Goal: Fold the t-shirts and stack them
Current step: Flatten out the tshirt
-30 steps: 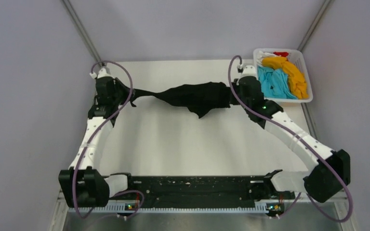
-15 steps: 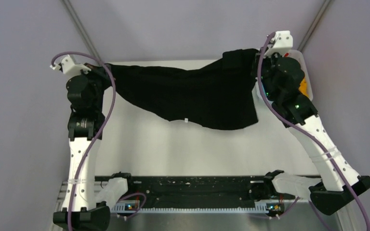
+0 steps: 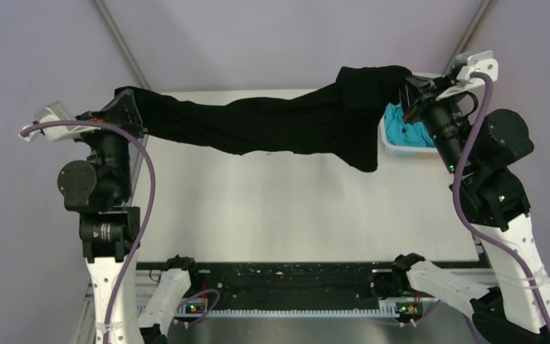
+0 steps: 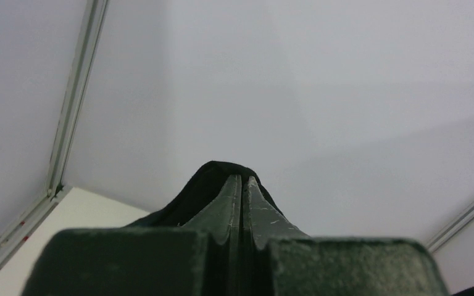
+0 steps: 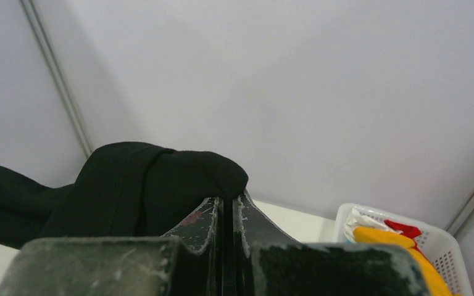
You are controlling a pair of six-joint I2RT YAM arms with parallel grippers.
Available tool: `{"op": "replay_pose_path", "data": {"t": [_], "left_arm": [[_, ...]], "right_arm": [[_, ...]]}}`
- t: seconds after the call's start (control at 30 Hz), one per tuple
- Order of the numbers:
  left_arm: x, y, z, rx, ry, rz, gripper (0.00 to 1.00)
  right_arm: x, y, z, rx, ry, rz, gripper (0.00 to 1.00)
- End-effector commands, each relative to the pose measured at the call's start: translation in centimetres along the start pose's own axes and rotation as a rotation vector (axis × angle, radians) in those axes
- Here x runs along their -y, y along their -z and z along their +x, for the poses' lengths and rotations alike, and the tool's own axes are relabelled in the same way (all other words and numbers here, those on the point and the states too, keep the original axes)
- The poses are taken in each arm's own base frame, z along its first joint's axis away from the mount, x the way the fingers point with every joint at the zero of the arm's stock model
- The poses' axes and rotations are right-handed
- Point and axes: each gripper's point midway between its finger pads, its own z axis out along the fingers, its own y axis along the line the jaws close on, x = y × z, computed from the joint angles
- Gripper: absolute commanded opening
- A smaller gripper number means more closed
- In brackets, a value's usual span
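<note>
Aloft, black t-shirt [image 3: 279, 122], pinched by left hand [image 4: 242, 183], right hand [image 5: 228, 203]

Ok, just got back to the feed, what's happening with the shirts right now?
Both arms hold the black t-shirt stretched above the table: left gripper shut on one end, right gripper shut on the other near the white basket. It sags in the middle, not yet folded. A blue shirt, an orange shirt and a red shirt lie in the basket.
</note>
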Motion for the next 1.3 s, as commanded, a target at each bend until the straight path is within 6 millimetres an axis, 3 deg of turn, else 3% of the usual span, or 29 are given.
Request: {"op": "replay_pose_path", "data": {"t": [0.0, 0.1, 0.17, 0.3, 0.37, 0.4, 0.43, 0.47, 0.53, 0.57, 0.67, 0.77, 0.9, 1.13, 1.27], "left_arm": [[0.3, -1.8, -1.1, 0.052, -0.026, 0.008, 0.00], [-1.5, -5.0, 1.5, -0.010, -0.041, -0.066, 0.00], [-3.4, -8.1, 4.8, -0.089, -0.051, -0.134, 0.00], [-9.4, -15.0, 14.0, -0.302, -0.115, -0.321, 0.00], [-12.2, -17.7, 20.3, -0.462, -0.131, -0.358, 0.05], [-13.4, -18.7, 23.1, -0.527, -0.130, -0.371, 0.18], [-14.7, -19.4, 26.2, -0.590, -0.129, -0.382, 0.39], [-15.9, -19.8, 29.0, -0.652, -0.121, -0.396, 0.63], [-17.6, -19.7, 33.5, -0.771, -0.085, -0.428, 0.90], [-17.6, -19.6, 35.1, -0.821, -0.061, -0.419, 0.97], [-17.4, -18.7, 37.5, -0.888, -0.018, -0.379, 0.99], [-17.2, -17.1, 37.3, -0.889, -0.018, -0.366, 0.99], [-18.4, -13.2, 36.8, -0.899, -0.058, -0.419, 0.99], [-23.6, -4.2, 35.9, -0.959, -0.177, -0.701, 0.99], [-25.9, -1.2, 37.3, -1.023, -0.129, -0.773, 0.98]], "right_arm": [[-1.0, 0.1, -0.5, 0.007, -0.027, -0.061, 0.00], [-0.8, -1.9, 2.3, -0.040, -0.084, -0.009, 0.00], [-0.2, -3.9, 6.4, -0.118, -0.117, 0.073, 0.00], [1.7, -7.2, 18.4, -0.368, -0.172, 0.317, 0.01], [0.7, -8.1, 25.4, -0.519, -0.210, 0.336, 0.07], [-0.6, -8.4, 29.0, -0.612, -0.230, 0.294, 0.12], [-2.2, -8.6, 32.1, -0.702, -0.258, 0.231, 0.21], [-3.0, -8.8, 35.1, -0.783, -0.269, 0.206, 0.37], [-3.5, -9.0, 38.8, -0.899, -0.249, 0.202, 0.57], [-3.2, -9.0, 40.0, -0.935, -0.237, 0.231, 0.65], [-2.0, -8.6, 40.8, -0.947, -0.217, 0.308, 0.84], [-0.9, -7.9, 39.8, -0.898, -0.205, 0.354, 0.98], [-0.3, -6.0, 39.7, -0.901, -0.138, 0.314, 0.99], [-2.9, -1.1, 41.5, -0.990, -0.190, 0.142, 0.99], [-4.0, 2.4, 42.9, -1.063, -0.262, 0.123, 0.99]]}}
